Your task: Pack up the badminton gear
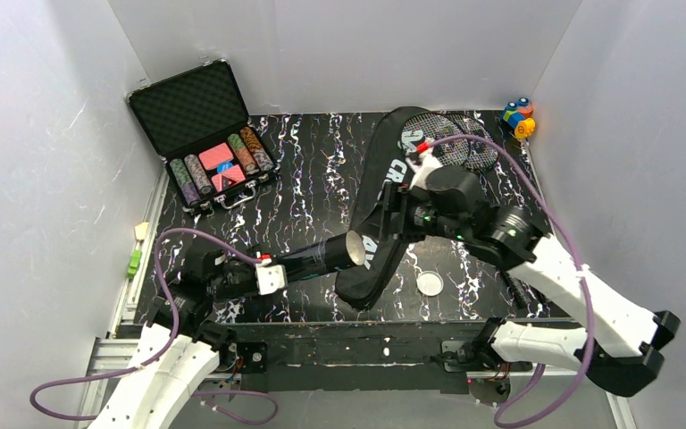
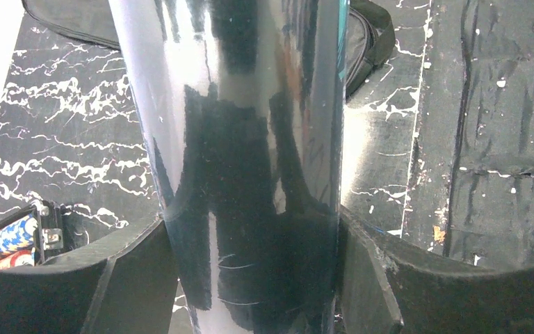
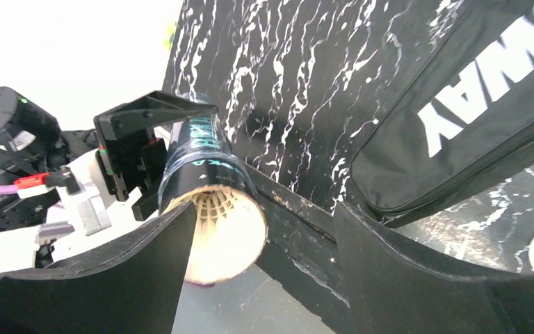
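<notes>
My left gripper (image 1: 288, 270) is shut on the long dark tube (image 1: 322, 256) and holds it level above the table, its open mouth toward the bag. In the left wrist view the tube (image 2: 243, 139) fills the gap between the fingers (image 2: 254, 278). My right gripper (image 1: 395, 220) is open and empty, just right of the tube's mouth. The right wrist view looks into the tube (image 3: 195, 149): a white feather shuttlecock (image 3: 215, 202) sits inside. The black CROSSWAY bag (image 1: 384, 192) lies mid-table, with dark rackets (image 1: 455, 141) at its far end. The round white lid (image 1: 429, 283) lies on the table.
An open black case of poker chips (image 1: 210, 143) stands at the back left. Small colourful toy blocks (image 1: 518, 118) sit at the back right corner. White walls enclose the table on three sides.
</notes>
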